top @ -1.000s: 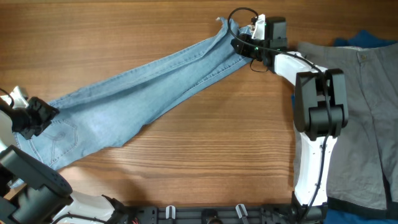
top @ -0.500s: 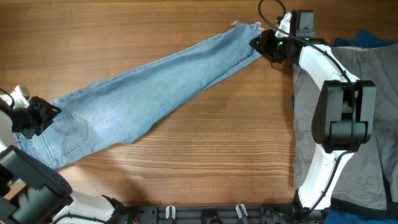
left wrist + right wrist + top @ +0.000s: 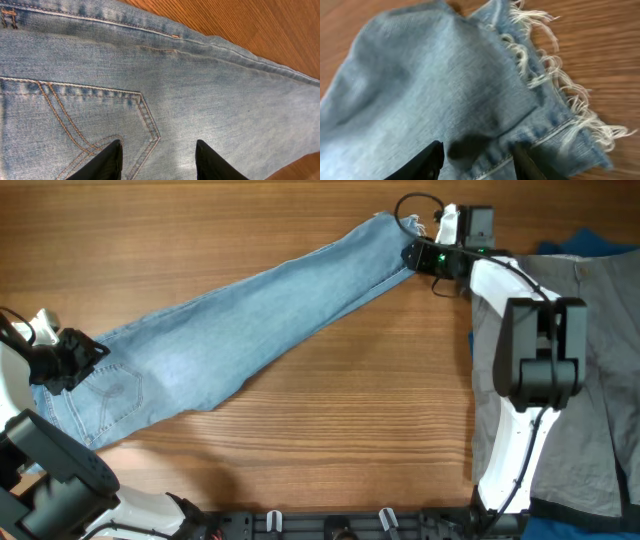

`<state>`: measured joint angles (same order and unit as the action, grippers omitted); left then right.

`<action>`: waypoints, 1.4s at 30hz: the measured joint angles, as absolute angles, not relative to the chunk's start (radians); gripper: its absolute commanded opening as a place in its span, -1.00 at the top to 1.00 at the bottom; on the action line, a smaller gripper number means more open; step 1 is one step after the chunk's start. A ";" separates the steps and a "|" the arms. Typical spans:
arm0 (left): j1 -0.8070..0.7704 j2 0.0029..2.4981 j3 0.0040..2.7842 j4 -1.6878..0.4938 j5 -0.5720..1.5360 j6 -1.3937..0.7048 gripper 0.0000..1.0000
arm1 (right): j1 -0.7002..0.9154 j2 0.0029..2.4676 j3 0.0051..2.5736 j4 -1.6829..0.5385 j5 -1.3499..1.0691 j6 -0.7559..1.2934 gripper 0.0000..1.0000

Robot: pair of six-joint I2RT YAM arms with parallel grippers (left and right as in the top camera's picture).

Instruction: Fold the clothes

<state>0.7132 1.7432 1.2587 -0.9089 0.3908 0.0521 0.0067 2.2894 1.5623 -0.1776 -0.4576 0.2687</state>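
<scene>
The light blue jeans (image 3: pixel 230 320) lie stretched out diagonally on the wooden table, waist at the lower left and frayed hem at the upper right. My left gripper (image 3: pixel 70 360) hovers over the waist end. In the left wrist view its fingers (image 3: pixel 158 150) are spread open over the denim (image 3: pixel 200 75), beside a stitched back pocket. My right gripper (image 3: pixel 412 255) is at the hem. In the right wrist view its fingers (image 3: pixel 477 150) are apart over the hem's frayed edge (image 3: pixel 420 75).
Grey khaki trousers (image 3: pixel 580 380) lie along the right side of the table, under my right arm. A dark blue garment (image 3: pixel 590 242) shows at the far right top. Bare wood (image 3: pixel 330 420) lies in front of the jeans.
The right gripper pulled the hem to the right, straightening the leg, then shifted back a little to the left. The left gripper moved slightly right over the waist end.
</scene>
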 measured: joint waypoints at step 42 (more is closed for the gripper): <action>0.713 1.743 1.259 -0.910 0.391 0.052 0.04 | -0.012 2.332 1.560 -0.018 -0.592 0.421 -0.12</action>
<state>0.7132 1.7432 1.2587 -0.9100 0.3912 0.0517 -0.0120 2.3322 1.5600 -0.0177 -0.5919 0.4213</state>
